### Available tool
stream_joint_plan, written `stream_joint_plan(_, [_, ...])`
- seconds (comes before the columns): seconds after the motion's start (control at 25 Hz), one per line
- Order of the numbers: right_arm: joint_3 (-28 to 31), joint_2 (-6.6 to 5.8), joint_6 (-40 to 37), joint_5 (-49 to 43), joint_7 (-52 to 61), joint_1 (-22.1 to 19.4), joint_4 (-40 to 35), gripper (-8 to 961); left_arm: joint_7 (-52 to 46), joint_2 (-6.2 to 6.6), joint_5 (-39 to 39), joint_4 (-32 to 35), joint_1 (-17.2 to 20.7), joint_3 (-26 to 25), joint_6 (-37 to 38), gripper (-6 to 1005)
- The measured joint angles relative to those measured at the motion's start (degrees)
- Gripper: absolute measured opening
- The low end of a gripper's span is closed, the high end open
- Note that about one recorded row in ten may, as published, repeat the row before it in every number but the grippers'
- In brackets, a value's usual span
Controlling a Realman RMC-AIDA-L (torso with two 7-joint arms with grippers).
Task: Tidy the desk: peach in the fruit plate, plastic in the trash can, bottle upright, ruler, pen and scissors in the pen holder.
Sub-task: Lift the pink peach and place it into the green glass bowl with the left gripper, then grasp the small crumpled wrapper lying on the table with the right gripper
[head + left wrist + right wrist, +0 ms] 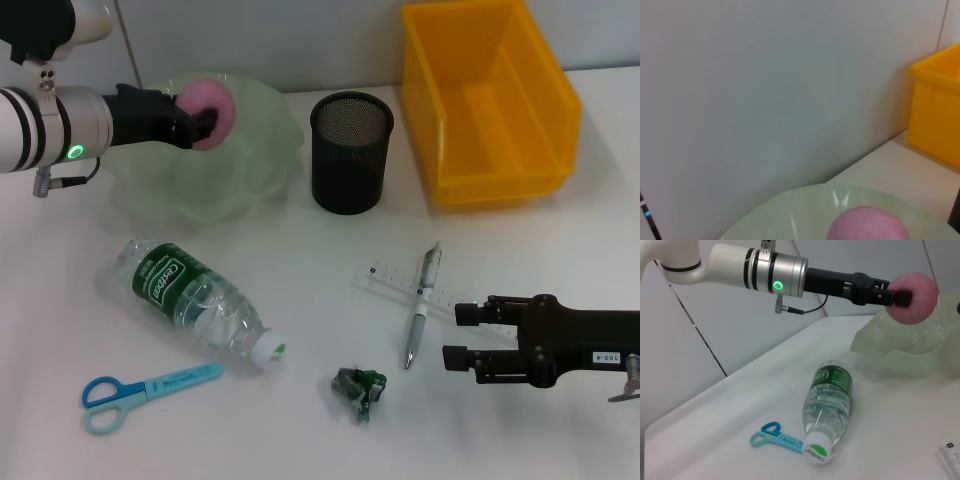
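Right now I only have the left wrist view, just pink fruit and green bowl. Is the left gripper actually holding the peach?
Observer: Yes. In the head view the left gripper is shut on the peach, held above the fruit plate, not resting in it.
Operator: Is the bottle up yet?
Observer: No, the bottle lies on its side on the desk, cap toward the scissors.
Operator: And the right arm?
Observer: The right gripper is open, low over the desk beside the pen, which lies across the ruler.
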Motion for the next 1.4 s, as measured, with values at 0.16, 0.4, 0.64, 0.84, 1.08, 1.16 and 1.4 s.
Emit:
stream_joint_plan(0.16, [0.08,0.0,-0.06,0.0,0.0,0.0,0.0,752,-0.05,-0.01,0.0,0.0,0.0,-0.01,0.2,420])
stream_joint_plan(0.4, [0.11,0.0,-0.11,0.0,0.0,-0.08,0.0,752,-0.35,-0.01,0.03,0.0,0.0,-0.04,0.22,643])
stream_joint_plan(0.64, [-0.04,0.0,-0.16,0.0,0.0,-0.09,0.0,751,-0.64,0.04,0.09,0.01,0.0,-0.04,0.22,805])
stream_joint_plan(0.84, [-0.1,0.0,-0.15,0.0,0.0,-0.09,0.0,752,-0.64,0.06,0.1,0.01,0.0,-0.04,0.27,847])
stream_joint_plan(1.08, [0.07,0.0,-0.08,0.0,0.0,-0.06,0.0,752,-0.57,0.17,0.3,0.56,0.04,-0.04,1.15,847])
stream_joint_plan(1.16, [0.28,0.0,-0.01,0.0,0.0,-0.03,0.0,752,-0.54,0.19,0.29,1.59,0.33,-0.04,2.81,847])
stream_joint_plan(1.4, [0.34,-0.01,0.01,0.0,0.0,0.31,0.0,751,0.34,0.62,-9.17,18.55,9.39,-0.56,24.67,847])
